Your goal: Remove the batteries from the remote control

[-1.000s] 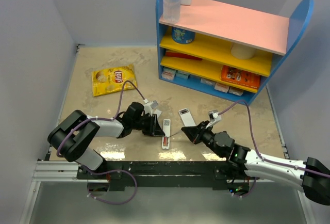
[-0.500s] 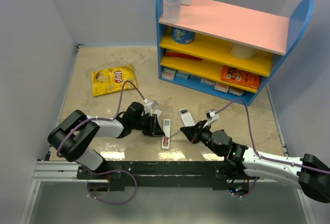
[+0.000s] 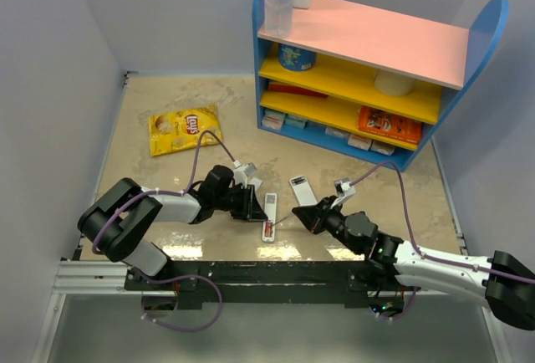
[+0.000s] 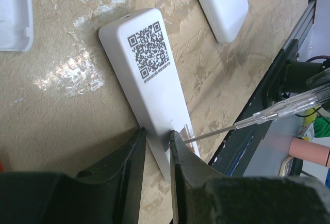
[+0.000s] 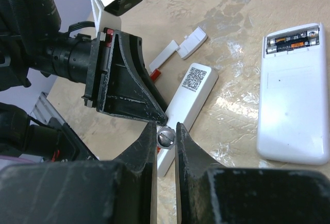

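Observation:
The remote control [image 3: 269, 212] lies face down, its white back with a QR code up [image 4: 154, 74]. My left gripper [image 4: 156, 133] is shut on its near end, one finger on a long side, the other at the battery slot; it also shows in the top view [image 3: 253, 204]. A red-orange battery [image 3: 267, 231] shows in the slot at that end. My right gripper [image 5: 166, 131] is shut on a thin clear-handled screwdriver [image 4: 278, 110]. The screwdriver's tip reaches the slot beside my left finger [image 4: 178, 146]. The right gripper sits just right of the remote [image 3: 303, 215]. A second battery is not clearly visible.
A wider white device [image 5: 291, 95] with dark batteries in its open bay lies right of the remote. Flat white cover pieces [image 5: 178, 48] lie beyond it. A blue shelf unit [image 3: 368, 70] stands at the back, a yellow chip bag [image 3: 184, 129] at the left.
My right gripper with the screwdriver has edged slightly left toward the remote's slot. The left gripper and the remote have not moved.

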You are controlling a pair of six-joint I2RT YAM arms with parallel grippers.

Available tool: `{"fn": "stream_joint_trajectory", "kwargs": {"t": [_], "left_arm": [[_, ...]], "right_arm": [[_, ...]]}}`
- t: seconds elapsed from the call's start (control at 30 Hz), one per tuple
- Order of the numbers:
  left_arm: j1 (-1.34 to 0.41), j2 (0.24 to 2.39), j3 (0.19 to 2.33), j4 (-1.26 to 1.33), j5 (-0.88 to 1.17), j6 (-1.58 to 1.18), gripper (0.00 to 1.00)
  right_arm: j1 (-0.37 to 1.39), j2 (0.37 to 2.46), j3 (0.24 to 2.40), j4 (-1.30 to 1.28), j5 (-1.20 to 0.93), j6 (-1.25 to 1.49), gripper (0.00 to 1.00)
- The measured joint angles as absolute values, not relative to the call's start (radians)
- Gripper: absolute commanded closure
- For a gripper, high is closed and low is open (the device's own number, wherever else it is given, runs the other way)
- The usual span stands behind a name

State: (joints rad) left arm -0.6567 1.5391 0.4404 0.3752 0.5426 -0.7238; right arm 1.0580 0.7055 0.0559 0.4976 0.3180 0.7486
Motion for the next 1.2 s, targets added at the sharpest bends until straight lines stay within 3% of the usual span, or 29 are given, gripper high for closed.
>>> {"fn": "stream_joint_trajectory", "kwargs": {"t": [1.2], "left_arm": [[-0.657,1.552,0.426,0.420,0.547,-0.750,0.73]], "right_arm": [[1.124,0.753,0.045,0.568,0.385,0.751,1.00]]}}
